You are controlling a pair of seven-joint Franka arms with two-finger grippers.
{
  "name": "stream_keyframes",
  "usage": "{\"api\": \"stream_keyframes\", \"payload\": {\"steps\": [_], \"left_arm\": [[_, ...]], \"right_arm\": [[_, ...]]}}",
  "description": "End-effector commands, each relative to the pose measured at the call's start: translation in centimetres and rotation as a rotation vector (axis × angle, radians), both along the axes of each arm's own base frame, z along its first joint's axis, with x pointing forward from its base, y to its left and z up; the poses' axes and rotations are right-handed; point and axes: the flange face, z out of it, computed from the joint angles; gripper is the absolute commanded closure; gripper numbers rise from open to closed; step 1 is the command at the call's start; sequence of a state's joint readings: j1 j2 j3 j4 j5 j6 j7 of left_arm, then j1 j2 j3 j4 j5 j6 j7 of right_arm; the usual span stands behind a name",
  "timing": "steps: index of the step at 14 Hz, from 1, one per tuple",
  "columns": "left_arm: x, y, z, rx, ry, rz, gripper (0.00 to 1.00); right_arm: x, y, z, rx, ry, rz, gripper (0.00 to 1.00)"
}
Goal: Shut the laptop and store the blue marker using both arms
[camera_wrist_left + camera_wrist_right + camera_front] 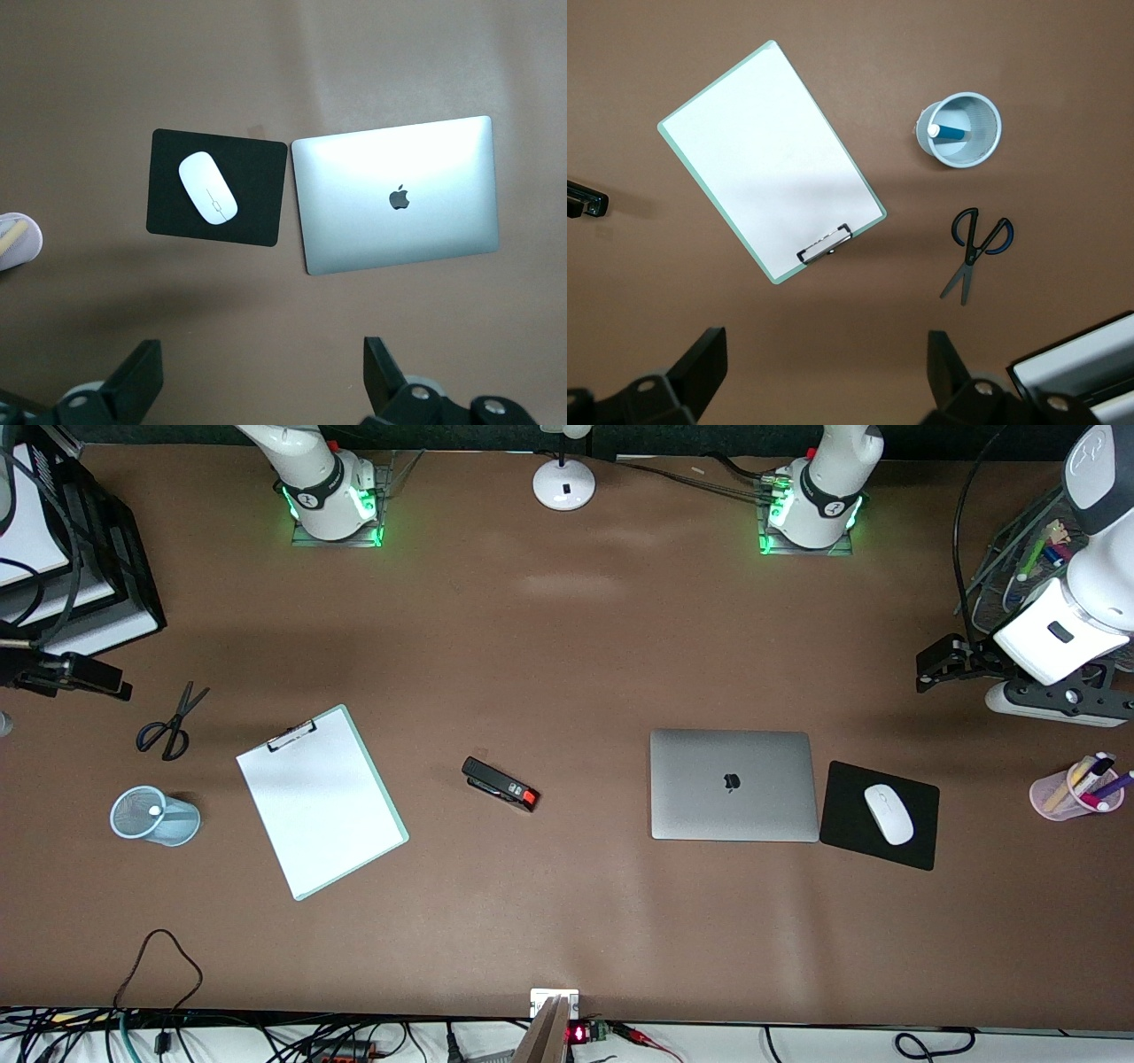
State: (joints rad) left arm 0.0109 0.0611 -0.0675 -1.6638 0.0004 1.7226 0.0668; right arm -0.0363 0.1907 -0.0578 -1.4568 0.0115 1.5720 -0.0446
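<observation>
Brown matte worktop (567, 646) fills nearly the whole frame, evenly lit from above, with soft pale glare patches near top centre. Dark wall strip along the top edge. White round lamp base (563, 483) at top centre. Black stacked trays (89, 558) at upper left. White ledge with tangled cables (266, 1041) along the bottom edge.

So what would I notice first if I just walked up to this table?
Probably the shut silver laptop, lying flat beside a white mouse on its black mouse pad. Toward the right arm's end lies a white clipboard, with a pale blue mesh cup holding the blue marker.
</observation>
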Motion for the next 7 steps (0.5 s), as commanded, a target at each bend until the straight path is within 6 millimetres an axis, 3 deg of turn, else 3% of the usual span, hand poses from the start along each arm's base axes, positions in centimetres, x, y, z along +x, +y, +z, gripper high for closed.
{"api": "stream_keyframes", "payload": {"steps": [1,3,7], "left_arm": [[0.2,0.1,0.4,-0.02,0.006,-0.018,0.0],[0.2,0.0,0.4,-0.02,0.006,-0.02,0.0],[0.2,0.1,0.4,-0.02,0.006,-0.018,0.0]], "right_arm": [[-2.7,-0.1,-0.2,-0.009,-0.033,0.001,0.0],[-4.2,-0.2,0.1,-0.002,-0.028,-0.011,0.0],[-5.4,0.2,1.4,-0.005,-0.043,-0.004,0.0]]}}
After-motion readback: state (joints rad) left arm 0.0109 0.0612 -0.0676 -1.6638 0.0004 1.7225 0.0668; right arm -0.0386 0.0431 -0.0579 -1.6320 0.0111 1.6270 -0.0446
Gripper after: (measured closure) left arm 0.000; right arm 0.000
